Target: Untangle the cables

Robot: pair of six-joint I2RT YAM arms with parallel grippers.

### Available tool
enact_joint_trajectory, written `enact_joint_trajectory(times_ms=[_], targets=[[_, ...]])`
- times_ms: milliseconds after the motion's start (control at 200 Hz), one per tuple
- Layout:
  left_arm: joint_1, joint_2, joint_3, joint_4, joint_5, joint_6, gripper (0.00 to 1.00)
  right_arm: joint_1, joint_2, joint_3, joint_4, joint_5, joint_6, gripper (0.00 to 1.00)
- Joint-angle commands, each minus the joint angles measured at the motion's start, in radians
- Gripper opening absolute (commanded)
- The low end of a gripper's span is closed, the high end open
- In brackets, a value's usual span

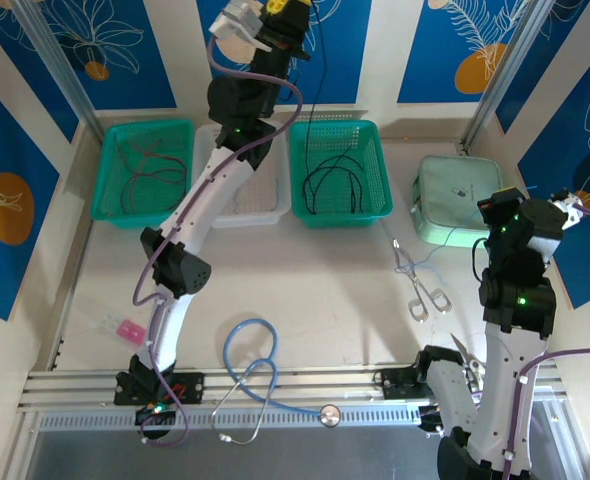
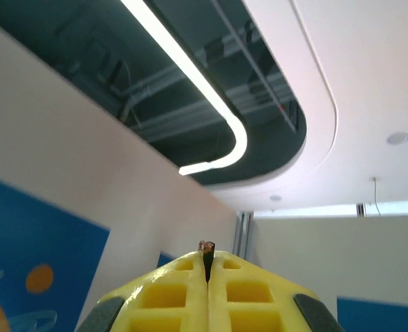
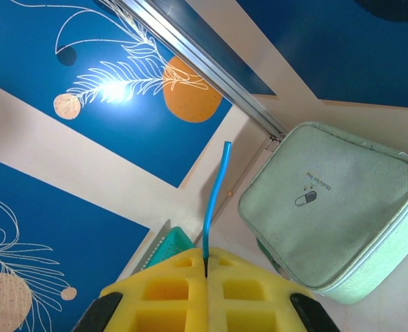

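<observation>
Cables — black cable pinched in raised left gripper; blue cable pinched in right gripper.

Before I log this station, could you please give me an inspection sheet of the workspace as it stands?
Surface: pale table, metal rail at near edge.
Job's things: red cables in left green basket; black cables in right green basket.
Clutter: stethoscope, scissors, mint pouch, white tray, pink packet.
Grippers: left gripper raised, shut on a black strand; right gripper shut on blue cable.
Cables: purple arm cables along both arms.
Surroundings: blue patterned wall panels.
</observation>
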Motion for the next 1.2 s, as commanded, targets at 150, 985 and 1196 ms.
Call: enact_joint_trajectory(times_ms=[150,985,1196], targets=[[-0.02,-0.03,-0.363,-0.128,0.011,-0.012,0.0,0.003,-0.036,0.015,0.006,0.006,-0.024,0.0],[-0.059,0.351,-0.118,-1.125,0.103,0.042,0.0,0.004,-0.052,-0.014,-0.008,-0.012,0.014,0.0],[-0.06,0.36,-0.102,-1.122,0.071,0.075,0.27,0.004,-0.052,-0.005,-0.016,-0.022,0.019,0.0]])
